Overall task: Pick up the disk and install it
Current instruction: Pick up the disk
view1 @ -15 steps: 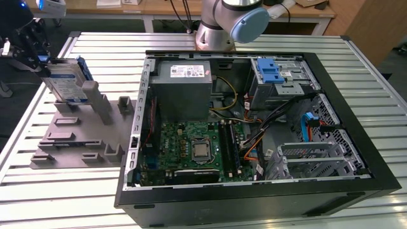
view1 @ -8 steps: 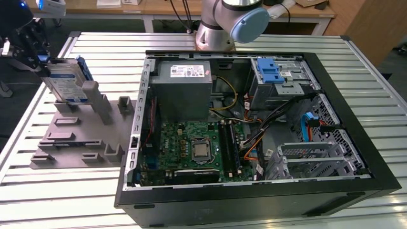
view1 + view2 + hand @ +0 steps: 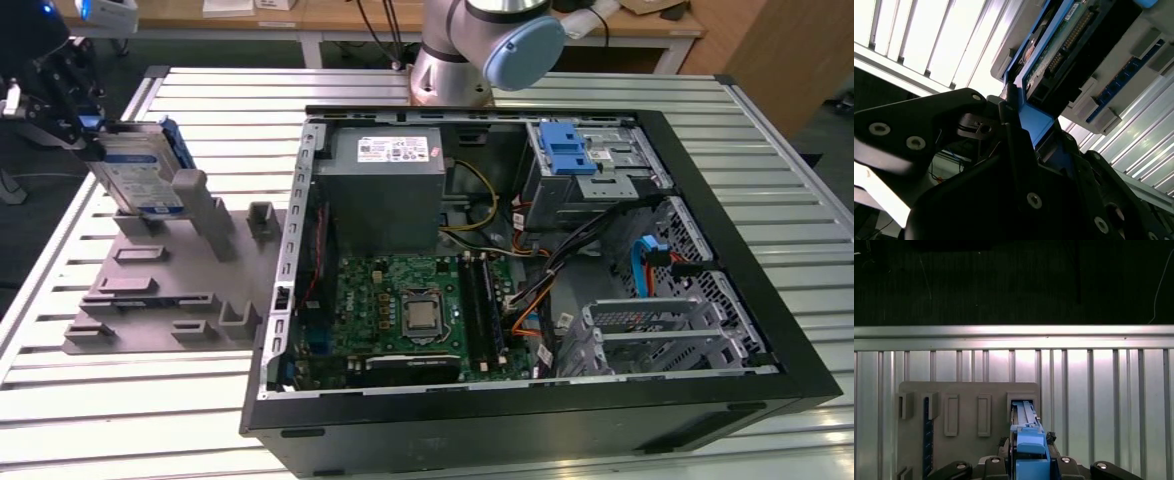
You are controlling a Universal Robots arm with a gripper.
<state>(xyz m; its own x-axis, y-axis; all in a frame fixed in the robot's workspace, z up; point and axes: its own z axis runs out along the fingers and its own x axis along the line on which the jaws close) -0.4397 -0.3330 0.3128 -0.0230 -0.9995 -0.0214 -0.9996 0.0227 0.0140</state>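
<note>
1. Jaws clamped on the disk (image 3: 1028,432). In both wrist views we see its blue carrier edge pinched between the black fingers (image 3: 1019,165).
2. The gripper (image 3: 83,125) sits at the exterior view's far left, over the grey fixture plate (image 3: 160,290).
3. The disk (image 3: 140,170) stands upright on edge at the plate's far end, label side facing the exterior camera. We cannot tell whether it has cleared its slot.
4. The case lies well apart on the slatted table (image 3: 174,400), with its blue-latched drive cage (image 3: 577,150) beside the power supply (image 3: 387,190).
</note>
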